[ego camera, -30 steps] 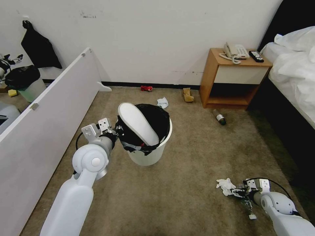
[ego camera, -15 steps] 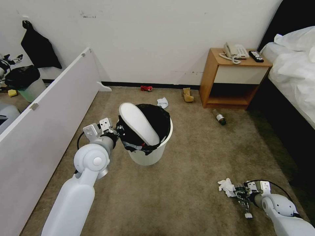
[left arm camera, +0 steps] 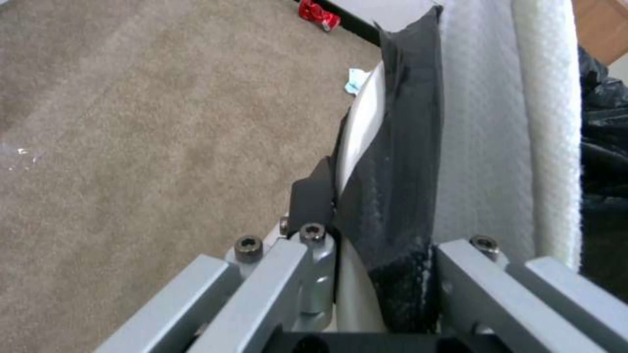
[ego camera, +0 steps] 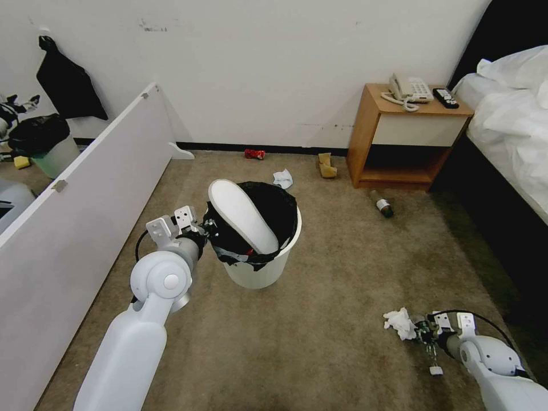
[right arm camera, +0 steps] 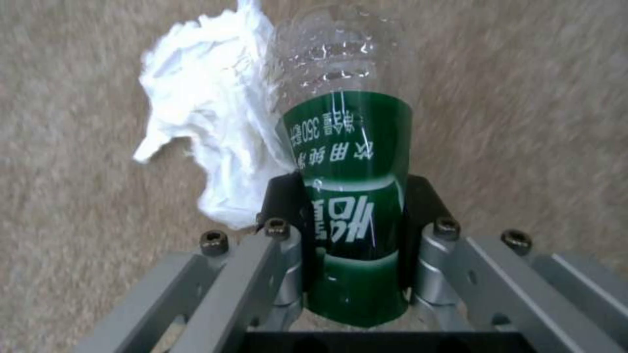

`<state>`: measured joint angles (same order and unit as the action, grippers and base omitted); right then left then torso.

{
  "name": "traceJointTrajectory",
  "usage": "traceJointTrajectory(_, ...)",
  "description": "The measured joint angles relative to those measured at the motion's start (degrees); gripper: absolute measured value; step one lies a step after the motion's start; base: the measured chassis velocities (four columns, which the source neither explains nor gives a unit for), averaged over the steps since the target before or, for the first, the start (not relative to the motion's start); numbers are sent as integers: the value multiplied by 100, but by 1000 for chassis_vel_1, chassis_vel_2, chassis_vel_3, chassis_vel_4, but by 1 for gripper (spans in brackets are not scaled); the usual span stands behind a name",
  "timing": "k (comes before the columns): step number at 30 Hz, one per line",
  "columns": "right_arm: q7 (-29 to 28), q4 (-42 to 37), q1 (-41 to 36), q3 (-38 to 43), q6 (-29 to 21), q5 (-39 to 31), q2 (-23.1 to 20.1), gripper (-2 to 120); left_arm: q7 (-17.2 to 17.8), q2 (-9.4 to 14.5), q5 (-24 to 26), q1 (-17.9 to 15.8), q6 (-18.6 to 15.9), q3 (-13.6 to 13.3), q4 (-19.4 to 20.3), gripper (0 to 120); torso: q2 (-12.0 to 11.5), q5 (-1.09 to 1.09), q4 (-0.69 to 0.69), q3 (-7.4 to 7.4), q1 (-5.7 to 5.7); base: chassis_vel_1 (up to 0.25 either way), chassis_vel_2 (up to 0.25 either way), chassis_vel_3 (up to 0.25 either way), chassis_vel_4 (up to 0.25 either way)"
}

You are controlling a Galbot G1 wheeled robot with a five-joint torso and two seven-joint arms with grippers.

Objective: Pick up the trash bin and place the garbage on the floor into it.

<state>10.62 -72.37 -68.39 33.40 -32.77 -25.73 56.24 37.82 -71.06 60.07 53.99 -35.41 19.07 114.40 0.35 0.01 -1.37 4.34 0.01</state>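
the small round white plastic trash bin point(ego camera: 268, 264) with a black plastic bag point(ego camera: 231, 251) folded over its rim stands upright on the beige-brown short-pile carpet floor point(ego camera: 319, 342), about in the middle of the scene. a long white slipper point(ego camera: 242, 214) leans inside it, with its upper end over the left far part of the rim. the left hand point(ego camera: 206, 230) is at the left side of the bin and is clamped on the rim; in the left wrist view one finger point(left arm camera: 313, 201) is on the outside of the white wall and the bag-covered rim point(left arm camera: 392, 196) goes between the two fingers.

the right hand point(ego camera: 423, 332) is low over the floor at the near right. it is closed on a clear plastic bottle with a green label point(right arm camera: 350, 196); the two black pads point(right arm camera: 282, 201) press on both sides of the label. a crumpled white tissue point(ego camera: 399, 322) is caught in this hand with the bottle, on its left, and in the right wrist view the tissue point(right arm camera: 209, 132) touches the side of the bottle.

more garbage lies far on the floor near the wall: a crushed red can point(ego camera: 254, 153) by the black skirting strip, a pale crumpled tissue point(ego camera: 282, 178) just behind the bin, a tan crumpled paper point(ego camera: 326, 165), and a dark bottle point(ego camera: 381, 204) lying on its side near the wooden nightstand point(ego camera: 394, 137). a bed with white sheets point(ego camera: 514, 125) is at the right, and a white board point(ego camera: 74, 211) stands along the left.
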Motion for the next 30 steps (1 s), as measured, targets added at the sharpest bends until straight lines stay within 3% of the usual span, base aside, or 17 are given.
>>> traceJointTrajectory(30,-31,-2175,-63,507,233,-408,-222,19,29,-14,-7,13,0,-42,-65,4,0,-1,0,0,0,0,0,0,0)
